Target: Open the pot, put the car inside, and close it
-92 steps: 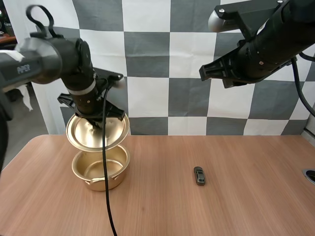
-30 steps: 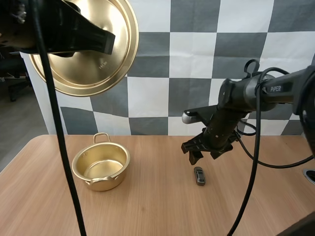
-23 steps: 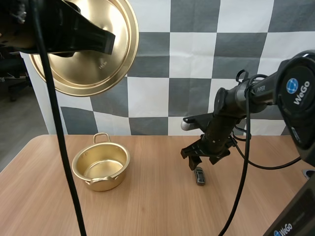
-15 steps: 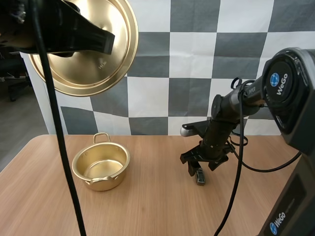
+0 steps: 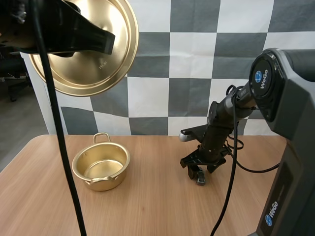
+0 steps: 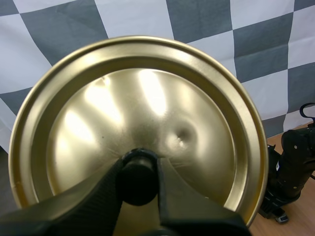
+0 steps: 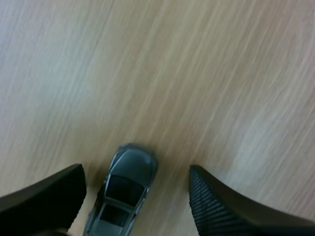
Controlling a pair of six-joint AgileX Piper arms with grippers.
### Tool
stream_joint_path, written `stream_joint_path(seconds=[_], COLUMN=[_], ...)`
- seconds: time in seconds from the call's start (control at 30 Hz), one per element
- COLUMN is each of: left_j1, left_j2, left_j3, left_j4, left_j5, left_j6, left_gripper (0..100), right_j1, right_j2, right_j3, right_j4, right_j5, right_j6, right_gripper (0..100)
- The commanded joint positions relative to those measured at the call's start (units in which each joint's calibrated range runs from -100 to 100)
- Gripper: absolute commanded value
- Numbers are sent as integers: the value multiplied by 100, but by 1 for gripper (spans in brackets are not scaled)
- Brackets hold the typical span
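Note:
The gold pot (image 5: 101, 167) stands uncovered on the left of the wooden table. Its gold lid (image 5: 88, 49) hangs high above it, tilted, top side toward the camera. My left gripper (image 6: 139, 179) is shut on the lid's black knob (image 6: 138, 178). A small grey toy car (image 5: 200, 179) lies on the table right of centre. My right gripper (image 5: 199, 172) is low over the car and open. In the right wrist view the car (image 7: 123, 192) sits between the two spread fingers (image 7: 221, 206), touching neither.
The wooden table (image 5: 147, 211) has bare room between the pot and the car. My right arm (image 5: 221, 123) reaches down from the right. A round dark fitting (image 5: 310, 175) sits at the table's right edge.
My right gripper has come down and a little left, from above the car to around it at table level. The left gripper and the lid have moved higher.

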Motion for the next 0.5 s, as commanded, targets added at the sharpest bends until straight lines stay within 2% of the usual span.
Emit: stream_joint_path(seconds=[0.0,0.1,0.13,0.17,0.2,0.23,0.47], left_j1=[1,1,1,1,1,1,1], left_j2=[-5,-5,-5,-5,-5,-5,-5], left_j3=[4,4,4,4,4,4,4], left_j4=[-2,-2,-2,-2,-2,-2,-2], left_j5=[1,1,1,1,1,1,1], left_j6=[2,38,38,38,38,38,38], left_gripper=[0,0,0,0,0,0,0], right_j1=[3,3,3,3,3,3,3], right_j2=[33,33,33,33,33,33,-170], right_j3=[23,23,23,23,23,23,-18], right_j4=[2,2,2,2,26,26,40], right_j5=[45,106,177,240,300,405,681], right_j6=[-17,-55,-105,-105,-105,-81,-141], right_gripper=[100,100,88,57,19,0,0])
